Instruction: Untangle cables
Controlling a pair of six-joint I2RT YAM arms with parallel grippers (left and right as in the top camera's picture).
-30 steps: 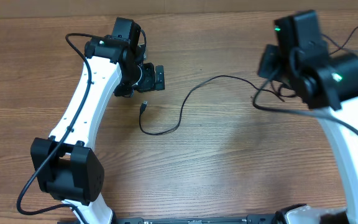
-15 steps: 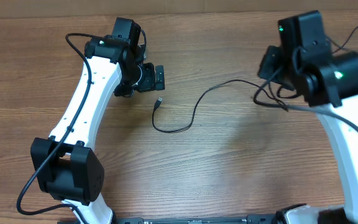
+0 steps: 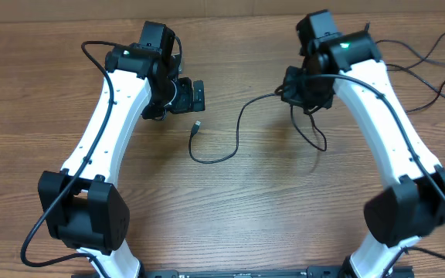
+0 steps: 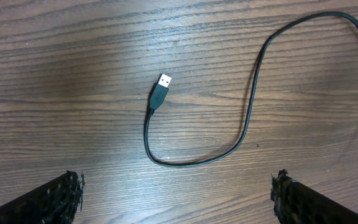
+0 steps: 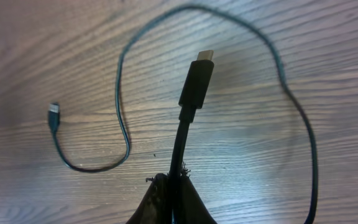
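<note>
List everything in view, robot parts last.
table: one, brown wood, under everything
centre cable: one, black, curving from mid-table to the right gripper
USB plug: one, black with a silver tip, that cable's free end, mid-table
connector: one, black, sticking out past the right gripper
far cables: at least two, black, far right corner
left arm: white and black
right arm: white and black
left gripper: black, open, near the USB plug
right gripper: black, shut on the centre cable
</note>
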